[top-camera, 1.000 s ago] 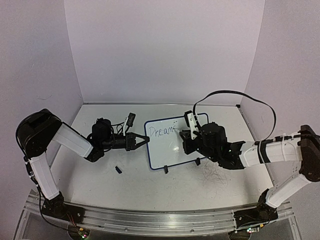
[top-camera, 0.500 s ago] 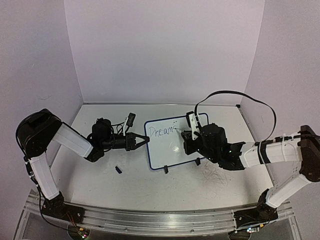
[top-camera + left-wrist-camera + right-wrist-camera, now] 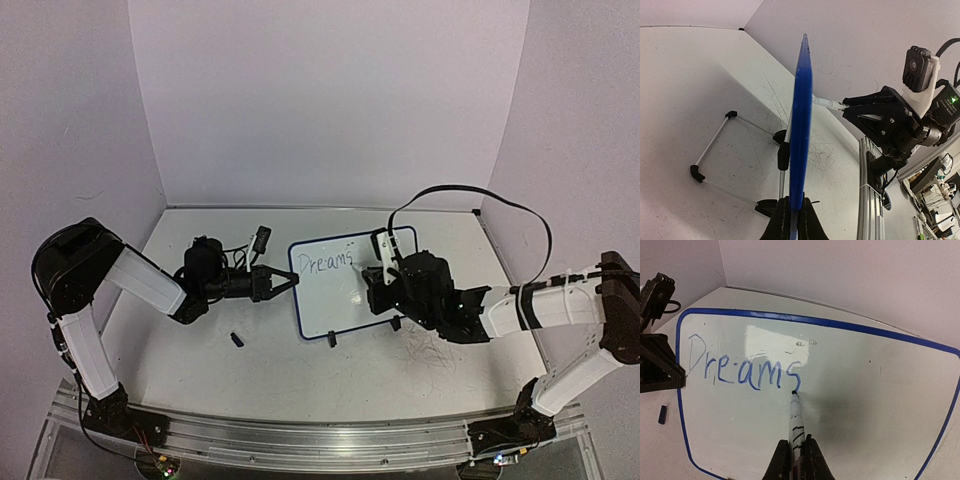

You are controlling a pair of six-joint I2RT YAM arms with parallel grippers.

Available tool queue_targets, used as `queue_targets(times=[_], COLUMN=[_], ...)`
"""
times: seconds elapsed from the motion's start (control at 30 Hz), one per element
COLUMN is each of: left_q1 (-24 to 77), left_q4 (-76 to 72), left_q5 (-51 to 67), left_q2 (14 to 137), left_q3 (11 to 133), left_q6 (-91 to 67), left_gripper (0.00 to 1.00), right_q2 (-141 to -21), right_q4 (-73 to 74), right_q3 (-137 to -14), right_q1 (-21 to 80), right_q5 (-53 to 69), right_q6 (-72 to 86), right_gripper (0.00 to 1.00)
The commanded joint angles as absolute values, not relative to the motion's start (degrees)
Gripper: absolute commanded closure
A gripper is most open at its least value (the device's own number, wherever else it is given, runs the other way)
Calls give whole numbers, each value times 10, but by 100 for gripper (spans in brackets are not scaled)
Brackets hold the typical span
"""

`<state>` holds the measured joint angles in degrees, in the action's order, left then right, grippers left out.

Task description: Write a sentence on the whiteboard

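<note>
Now the whiteboard (image 3: 345, 300) stands propped at the centre of the top view, its far rim near the back wall, while its right-hand rim is hidden behind the right arm. Most of the free room lies in the lower half of that frame, where the tabletop (image 3: 300, 385) runs bare to the near rail. The exceptions are a small black cap (image 3: 237, 340) lying just below and left of the board and a patch of grey scribble scratches (image 3: 430, 352) at lower right.

The left gripper (image 3: 285, 284) is clenched on the board's left rim. In the left wrist view the dark blue edge rises straight out from between its two fingers, with the black feet and wire stand showing to the left.

The right gripper (image 3: 795, 457) is clamped around a white marker (image 3: 796, 422), which points up the middle of the right wrist frame. The tip touches the board just under the last letter.

The sentence (image 3: 742, 369) so far reads only "Dreams" — thin blue cursive across the board's upper left, slanting slightly downward to the right. The rest of the white surface is unmarked apart from a glare patch above the word — the blue rim with rounded corners frames it.
</note>
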<state>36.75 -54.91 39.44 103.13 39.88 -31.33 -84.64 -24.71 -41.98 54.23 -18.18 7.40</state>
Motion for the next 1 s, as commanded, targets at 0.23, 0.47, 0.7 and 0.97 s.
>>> queue_targets(times=[0.23, 0.47, 0.7, 0.97], left_q1=[371, 371, 371, 371], left_q4=[-557, -556, -555, -553], left_q5=[404, 402, 401, 396], left_q2=[1005, 1006, 1005, 1002], left_q3=[403, 401, 400, 399], left_q6=[-303, -300, -299, -302], left_gripper=[100, 100, 100, 100], right_q2=[-869, -806, -727, -769], right_q4=[-256, -261, -259, -274], right_q3=[-447, -415, -362, -393], right_q1=[546, 545, 489, 488], right_q5=[-183, -179, -128, -91], right_q6=[75, 66, 66, 35], right_gripper=[100, 100, 100, 100])
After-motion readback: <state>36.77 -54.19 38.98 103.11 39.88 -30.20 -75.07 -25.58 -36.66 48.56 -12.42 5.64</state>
